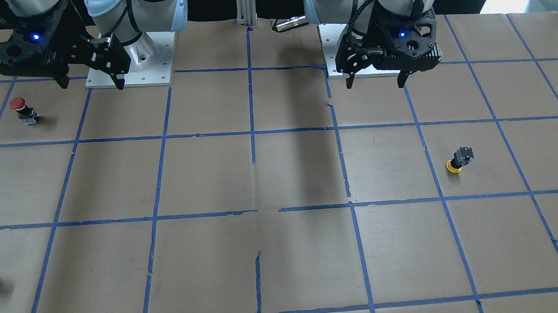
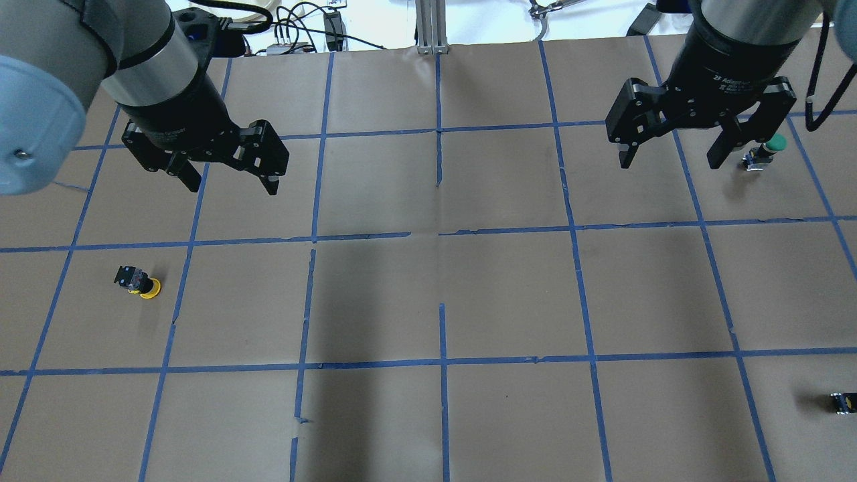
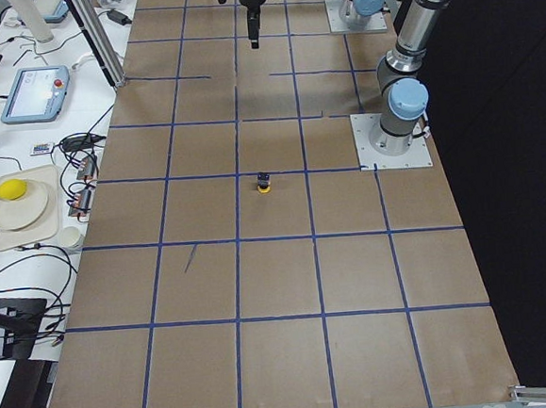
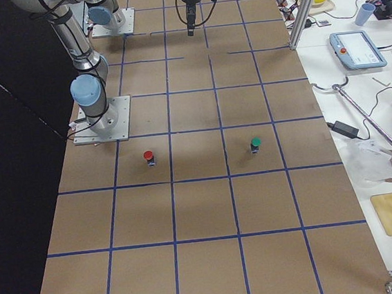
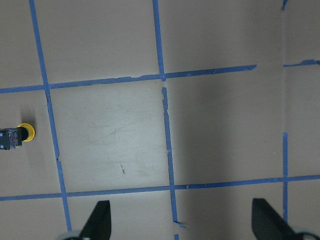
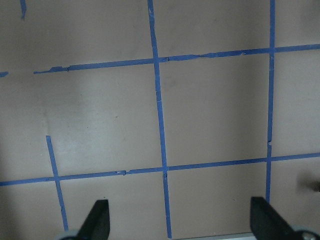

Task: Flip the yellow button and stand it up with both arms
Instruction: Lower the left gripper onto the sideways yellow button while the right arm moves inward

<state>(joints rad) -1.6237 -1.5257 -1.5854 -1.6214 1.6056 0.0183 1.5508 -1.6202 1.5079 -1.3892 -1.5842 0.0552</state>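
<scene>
The yellow button rests cap-down on the brown paper, black body up, on my left side. It also shows in the overhead view, the exterior left view and at the left edge of the left wrist view. My left gripper hangs open and empty above the table, nearer the middle than the button and well apart from it; it shows in the front view too. My right gripper is open and empty, high over the right side.
A red-capped button stands near my right base plate. A green-capped button stands beside my right gripper. The red-capped button's black body shows at the right edge of the overhead view. Blue tape lines grid the paper.
</scene>
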